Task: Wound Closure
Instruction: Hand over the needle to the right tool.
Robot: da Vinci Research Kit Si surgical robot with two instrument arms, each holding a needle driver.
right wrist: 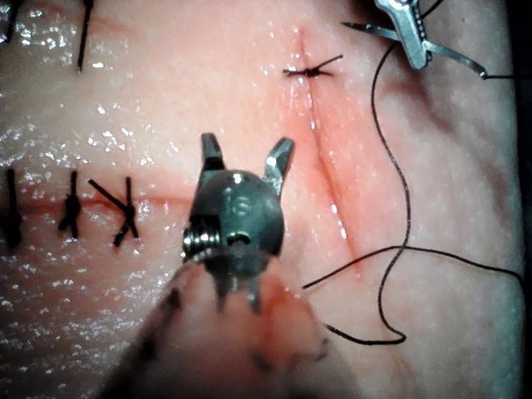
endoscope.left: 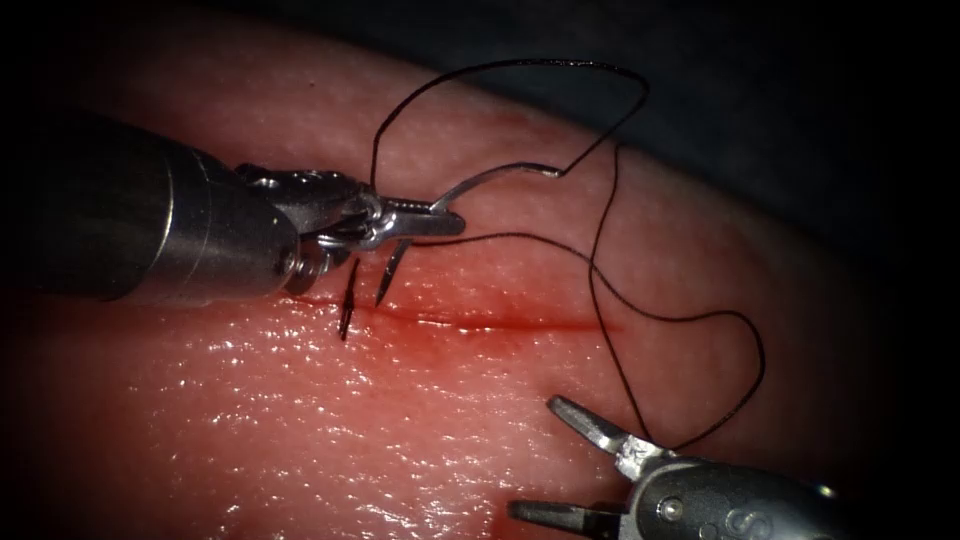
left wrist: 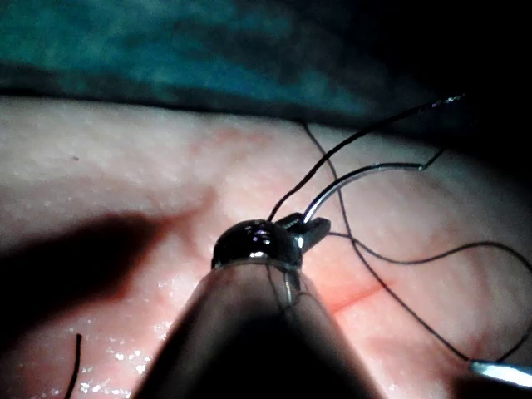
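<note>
Left pincer (endoscope.left: pixel 440 222) clamped on the curved needle (endoscope.left: pixel 495 176) near the middle of its curve, held clear above the tissue (endoscope.left: pixel 300 400) and its cut (endoscope.left: pixel 480 322); right pincer (endoscope.left: pixel 560 460) spread apart, empty, beside slack thread (endoscope.left: pixel 690 318)

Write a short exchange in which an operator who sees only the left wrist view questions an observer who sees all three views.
Operator: My left tool holds the needle. Is the right tool holding anything?
Observer: No. Its jaws are open and hold nothing, on the near side of the cut.
Operator: Is there a stitch in the cut?
Observer: Yes. One knotted stitch crosses it near its left end, with short cut ends.
Operator: Is the needle's tip in the tissue?
Observer: No. The tool grips the needle partway along its curve, and the tip is free above the tissue. The thread trails from the other end in loose loops.
</note>
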